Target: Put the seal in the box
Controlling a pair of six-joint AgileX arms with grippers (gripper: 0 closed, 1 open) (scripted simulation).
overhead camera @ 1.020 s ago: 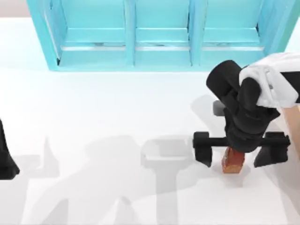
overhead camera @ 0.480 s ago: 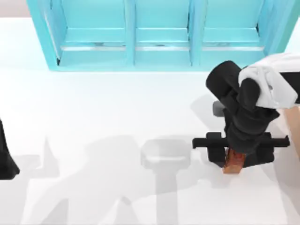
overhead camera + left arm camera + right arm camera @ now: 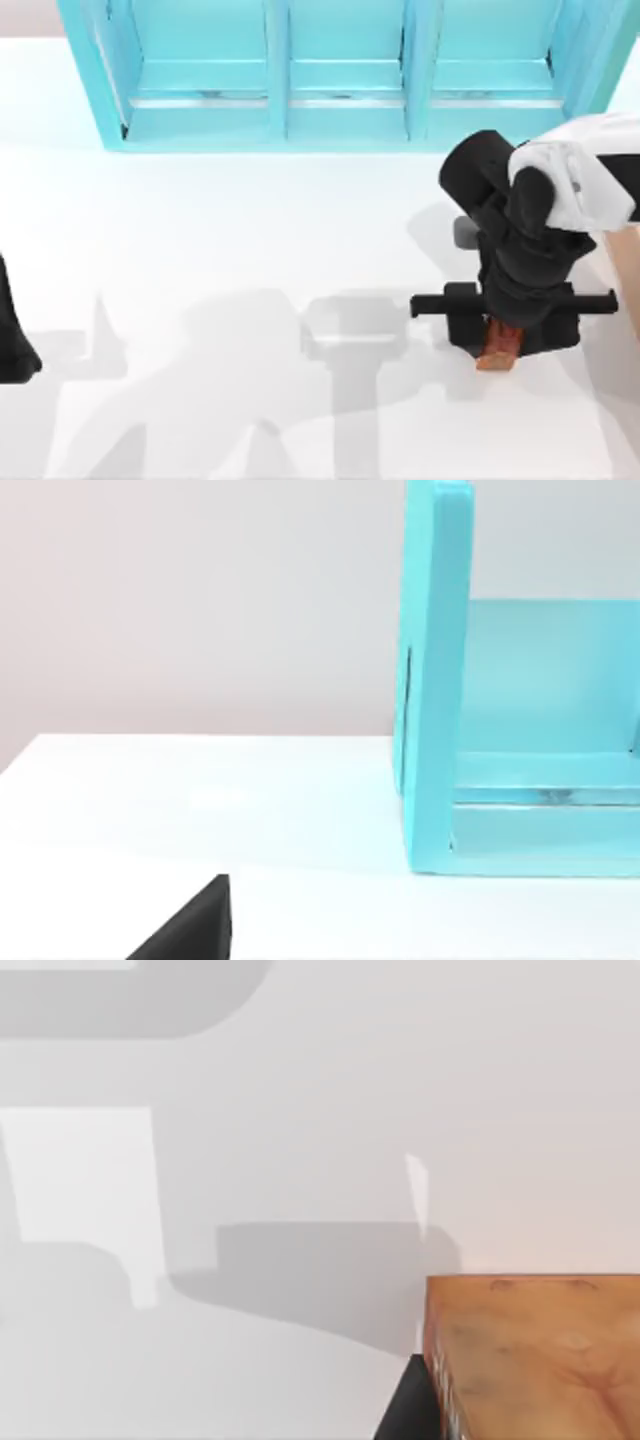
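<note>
A small, glossy reddish-brown blocky seal (image 3: 499, 346) with orange speckling sits pinched between the narrowed black fingers of the right gripper (image 3: 512, 332), low over the white table (image 3: 250, 250) at its right side, beside the light tan wooden box (image 3: 622, 262).

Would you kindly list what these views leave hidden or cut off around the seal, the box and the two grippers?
- The seal: top view, its upper part hidden under the right gripper; right wrist view, cut off by the frame edge.
- The box: top view, just a tan strip at the right edge, the frame cutting off the rest.
- The left gripper: top view, cut off by the left edge while parked there.
</note>
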